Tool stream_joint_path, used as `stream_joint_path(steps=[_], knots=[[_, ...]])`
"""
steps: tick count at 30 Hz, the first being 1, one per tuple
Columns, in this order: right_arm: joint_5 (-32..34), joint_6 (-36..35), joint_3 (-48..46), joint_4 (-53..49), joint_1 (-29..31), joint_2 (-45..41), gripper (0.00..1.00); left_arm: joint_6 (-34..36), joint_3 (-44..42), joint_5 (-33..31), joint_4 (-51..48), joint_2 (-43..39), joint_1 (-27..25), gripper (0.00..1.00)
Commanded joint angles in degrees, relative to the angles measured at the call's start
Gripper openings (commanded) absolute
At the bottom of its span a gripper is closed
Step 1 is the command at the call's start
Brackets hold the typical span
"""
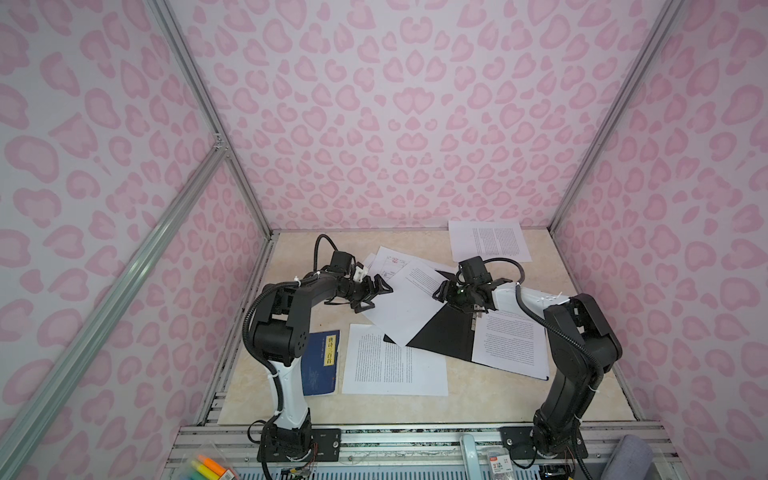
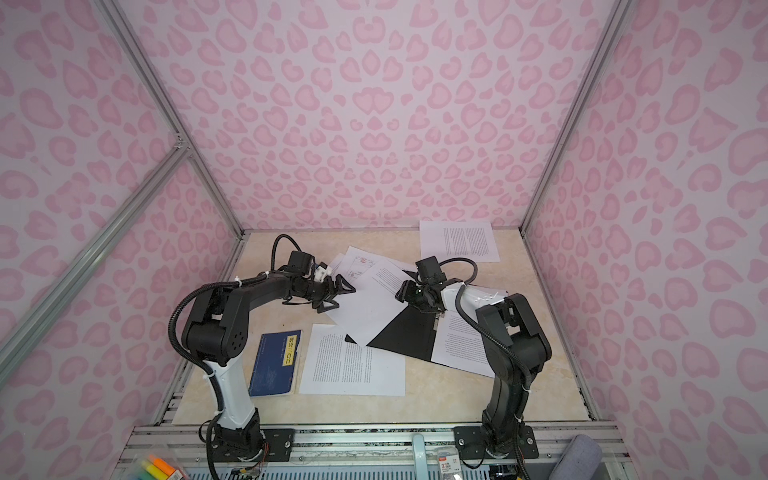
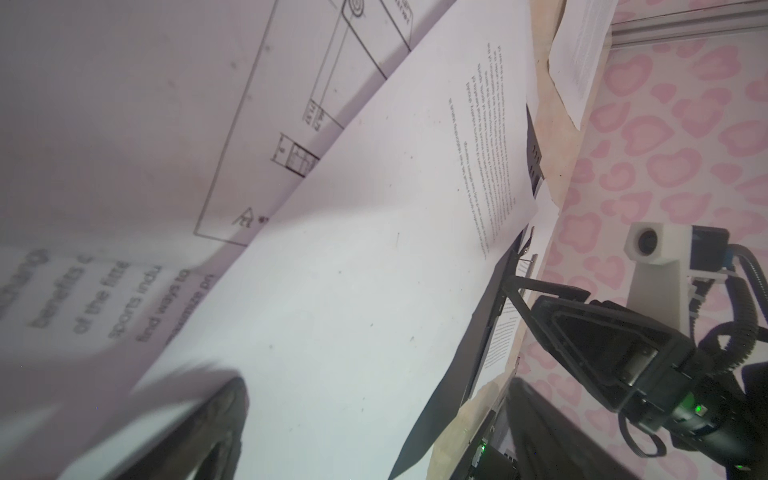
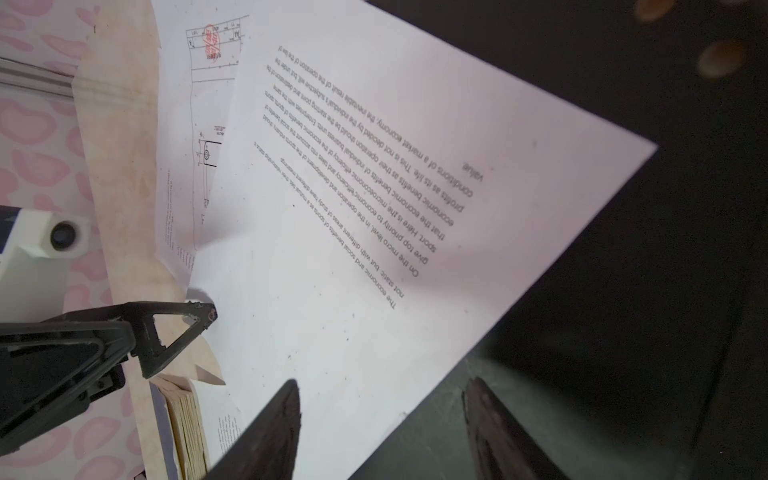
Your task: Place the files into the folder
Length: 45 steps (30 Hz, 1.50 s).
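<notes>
Pink heart-patterned walls point(image 1: 415, 104) close in a beige table point(image 1: 415, 409), where the folder point(image 1: 444, 332) lies open with its black inside facing up, ready to take paper. One sheet point(image 1: 513, 345) already rests flat on the folder's right half, beside the metal strip point(image 1: 473, 323) along its fold. A slanted sheet point(image 1: 409, 305) covers only part of the folder's left half and hangs out over the table on the folder's left, so it is half in at best. Past the folder's far-left corner, a sheet with line drawings point(image 1: 390, 259) peeks out from under it. Another sheet point(image 1: 490, 241) lies well behind the folder by the back wall. One more point(image 1: 392, 363) sits in front of the folder's left side, its far edge overlapped by the folder's corner. A dark blue book point(image 1: 320, 361) lies further left of the folder and is no part of the job.

The right gripper point(image 4: 381, 382) hovers over the folder's left half with jaws apart. One finger is above the slanted sheet and the other above bare black, straddling the paper's edge and gripping nothing. That stance suits pinching or nudging the edge inward. The left gripper point(image 1: 379, 297) stands left of the folder at the same sheet's outer edge, jaws spread wide and empty, probably placed to push or steady the paper from that side.
</notes>
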Motion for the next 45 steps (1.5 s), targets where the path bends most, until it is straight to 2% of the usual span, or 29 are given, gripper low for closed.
stream_joint_path(steps=[1,7,10,23,26,29,33,40,45], knots=[[1.85,3.62,-0.97,2.56,0.65,0.59,0.64,-0.64,-0.49,-2.25,-0.68,-0.42,-0.05,0.98],[3.46,7.02,-1.46,2.08,1.48,1.37,0.65,-1.88,-2.43,-4.63,-1.53,0.06,0.03,0.98],[2.22,9.83,-2.56,4.77,2.19,2.08,0.66,-2.06,-2.82,-5.07,-1.86,0.15,0.05,0.98],[-3.45,21.96,-6.03,23.03,5.41,4.33,0.67,-2.23,-3.21,-5.4,-2.04,1.28,-0.03,0.98],[-4.42,27.04,-9.07,31.31,6.31,4.34,0.68,-2.57,-3.14,-5.37,-2.01,1.36,-0.04,0.98],[-4.7,31.87,-11.36,38.24,7.33,4.8,0.69,-2.74,-3.34,-5.94,-2.09,1.21,0.06,0.98],[-3.78,35.83,-13.39,42.12,8.65,4.27,0.72,-3.18,-3.26,-5.94,-1.87,1.54,0.15,0.98],[-0.69,35.25,-15.19,42.73,8.68,3.09,0.71,-3.72,-4.0,-5.95,-1.66,1.29,0.75,0.98],[3.57,33.69,-16.95,41.71,7.45,2.17,0.58,-3.94,-4.29,-6.1,-1.48,0.72,0.9,0.98]])
